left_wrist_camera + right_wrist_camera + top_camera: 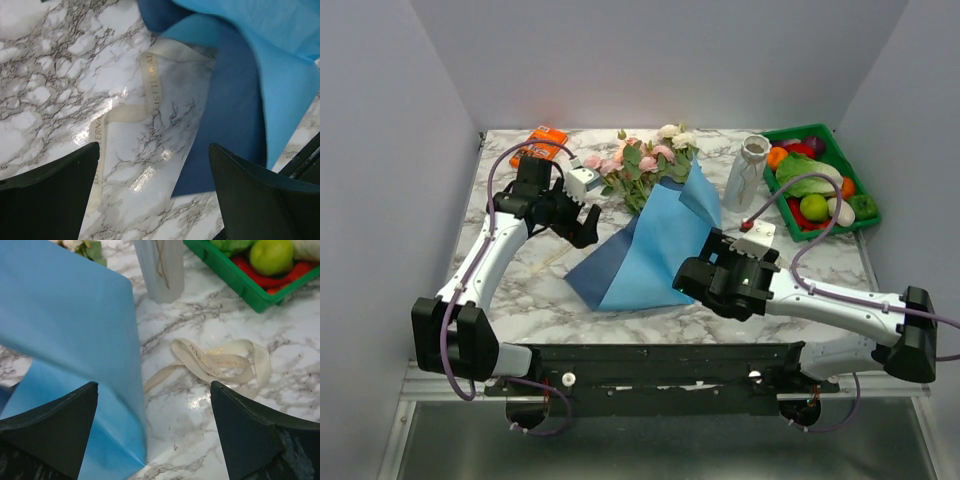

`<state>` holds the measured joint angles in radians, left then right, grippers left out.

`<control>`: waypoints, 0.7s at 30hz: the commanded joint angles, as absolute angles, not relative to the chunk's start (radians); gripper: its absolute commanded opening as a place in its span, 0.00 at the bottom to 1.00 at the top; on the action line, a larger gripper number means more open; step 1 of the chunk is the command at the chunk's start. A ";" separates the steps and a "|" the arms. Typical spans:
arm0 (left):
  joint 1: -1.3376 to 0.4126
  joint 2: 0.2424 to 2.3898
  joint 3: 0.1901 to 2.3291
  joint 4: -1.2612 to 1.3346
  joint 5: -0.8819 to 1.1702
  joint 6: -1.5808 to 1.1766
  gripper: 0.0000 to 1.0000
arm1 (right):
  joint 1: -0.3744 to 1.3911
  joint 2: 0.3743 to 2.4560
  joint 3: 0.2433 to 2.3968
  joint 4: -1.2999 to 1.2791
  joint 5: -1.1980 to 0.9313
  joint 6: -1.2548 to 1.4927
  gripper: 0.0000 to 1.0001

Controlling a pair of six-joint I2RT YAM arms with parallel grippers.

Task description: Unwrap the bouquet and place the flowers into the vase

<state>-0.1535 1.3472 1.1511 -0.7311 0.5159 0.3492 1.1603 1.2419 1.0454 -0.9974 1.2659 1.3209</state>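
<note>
The bouquet lies half unwrapped in the middle of the table. Its blue paper [650, 250] is spread open and partly standing, and the flowers [645, 160], pink and cream roses with leaves, rest at its far end. The whitish vase [747, 172] stands upright to the right of them. My left gripper [582, 225] hovers open by the paper's left edge, over a cream ribbon [125, 112] and the blue paper [240, 100]. My right gripper [688, 280] is open at the paper's near right side, with the paper edge [70, 330] between its fingers but not gripped. A loose ribbon [220, 362] lies beyond it.
A green tray [860, 215] of toy vegetables and a lime [270, 255] sits at the back right, just past the vase base [160, 270]. An orange packet [540, 140] lies at the back left. White walls close in the table on three sides.
</note>
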 commanded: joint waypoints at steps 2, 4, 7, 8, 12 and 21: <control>-0.209 1.377 1.218 -0.744 0.497 0.305 0.99 | 1.184 1.235 1.106 -1.526 1.238 1.769 1.00; -0.218 1.378 1.221 -0.746 0.485 0.308 0.99 | 1.184 1.213 1.127 -1.526 1.241 1.753 1.00; -0.244 1.379 1.221 -0.747 0.465 0.308 0.99 | 1.186 1.175 1.184 -1.526 1.258 1.723 1.00; -0.253 1.387 1.223 -0.746 0.465 0.304 0.99 | 1.186 1.164 1.213 -1.526 1.267 1.715 1.00; -0.327 1.462 1.236 -0.726 0.486 0.267 0.99 | 1.186 1.103 1.291 -1.526 1.287 1.680 1.00; -0.374 1.810 1.483 -0.669 0.548 0.104 0.99 | 1.204 0.915 1.303 -1.222 1.272 1.371 1.00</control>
<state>-0.3664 1.7050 1.3712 -0.7116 0.5114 0.1978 1.1927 1.0054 1.3239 -1.3201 1.2438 1.5795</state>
